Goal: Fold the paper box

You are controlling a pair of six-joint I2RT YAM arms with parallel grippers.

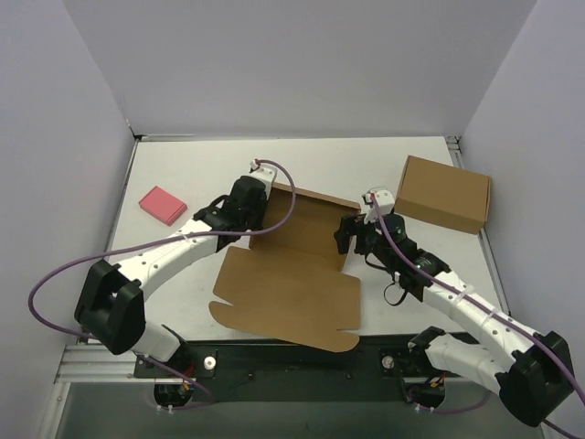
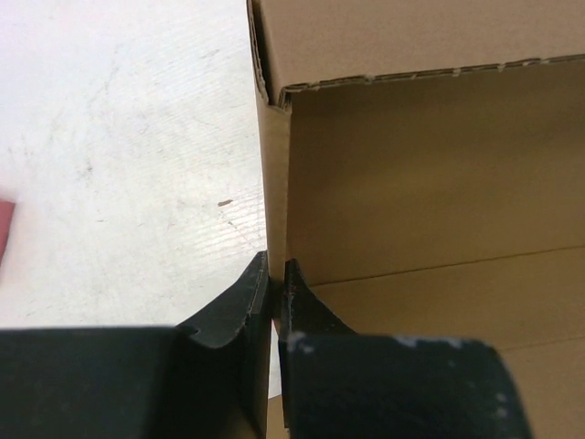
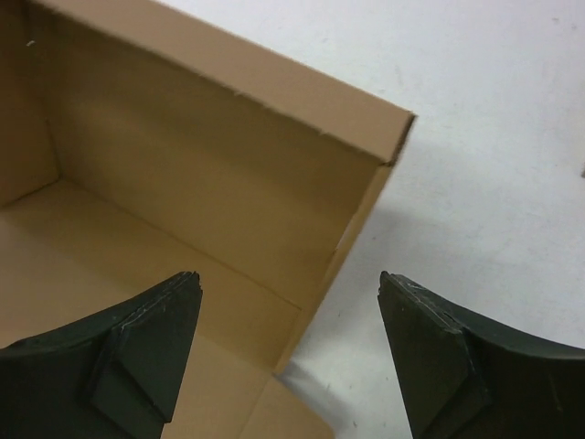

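paper box (image 1: 291,291) lies half-formed between both arms. left gripper (image 2: 275,279), reaching in low, pinches its left wall. right gripper (image 3: 290,293) hovers spread wide over the right wall's corner.

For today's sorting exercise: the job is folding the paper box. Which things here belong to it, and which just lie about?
Job: half-folded brown die-cut cardboard box; left pincer, shut on its wall; right pincer, open.
Lying about: closed brown cardboard box; small flat pink block.

walls (image 1: 292,64): plain pale grey | table (image 1: 183,165): white, faintly scuffed
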